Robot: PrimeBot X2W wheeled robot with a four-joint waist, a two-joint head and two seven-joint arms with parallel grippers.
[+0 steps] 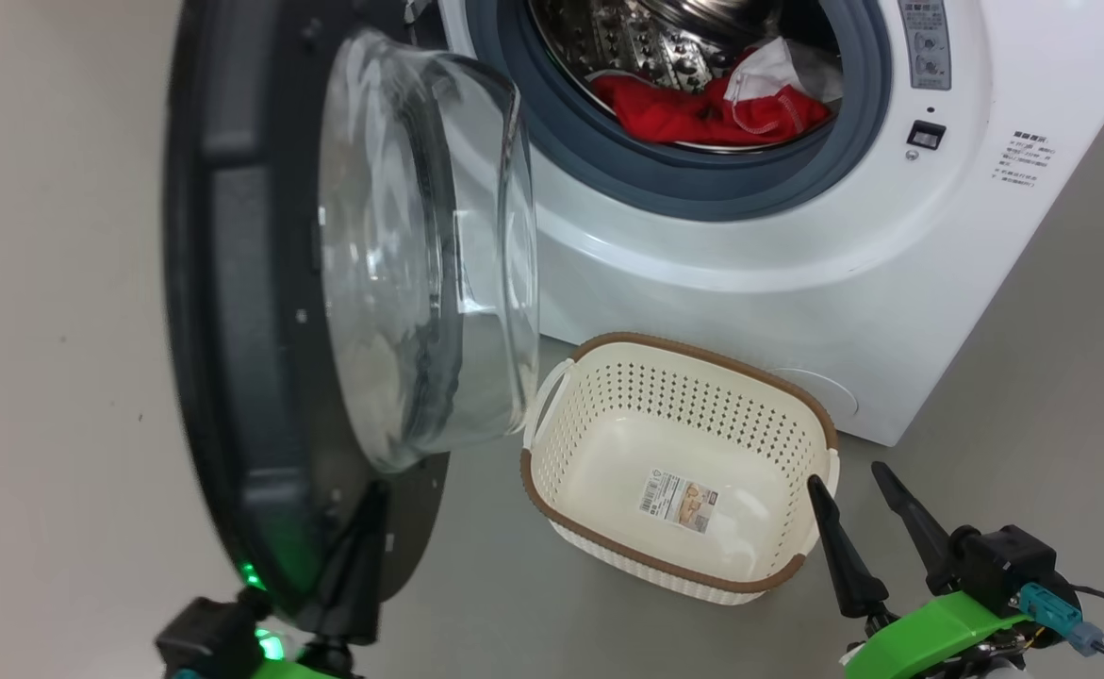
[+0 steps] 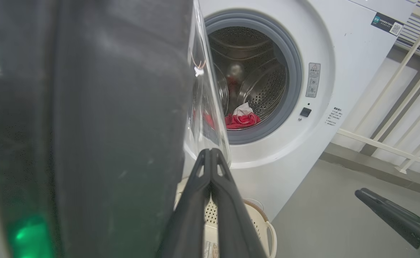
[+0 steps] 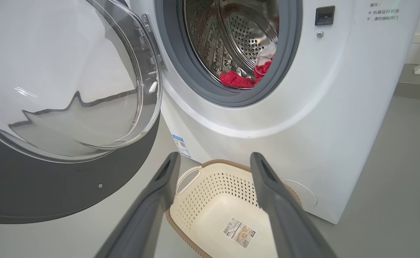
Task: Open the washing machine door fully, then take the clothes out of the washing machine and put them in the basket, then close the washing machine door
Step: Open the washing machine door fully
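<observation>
A washing machine (image 1: pixel 797 283) stands with its door (image 1: pixel 231 283) swung out on the hinge at its left side, the black rim nearly edge-on to the head camera and the clear glass bowl (image 1: pixel 420 255) bulging towards the opening. The red and white clothes (image 1: pixel 702 108) lie inside the steel drum (image 1: pixel 627 38), heaped at the bottom by its front lip, just behind the grey rubber ring (image 1: pixel 665 189).

On the grey floor (image 1: pixel 1032 377), close to the foot of the machine and below the opening, sits the cream basket (image 1: pixel 702 354) with its brown rim. A sticker (image 1: pixel 679 500) lies on its bottom. Its near-left handle is just beside the lower edge of the glass bowl.

The left gripper (image 2: pixel 210 157) is clenched, its two dark fingers pressed together with nothing between them. It lies along the inner face of the door's lower rim, tips pointing up towards the glass bowl. Whether it touches the door cannot be told.

The right gripper (image 1: pixel 844 476) hangs released, jaws spread wide and grasping nothing, at the basket's right-hand near corner. In the right wrist view the basket shows between its two fingers (image 3: pixel 159 190), with the drum and clothes above.
</observation>
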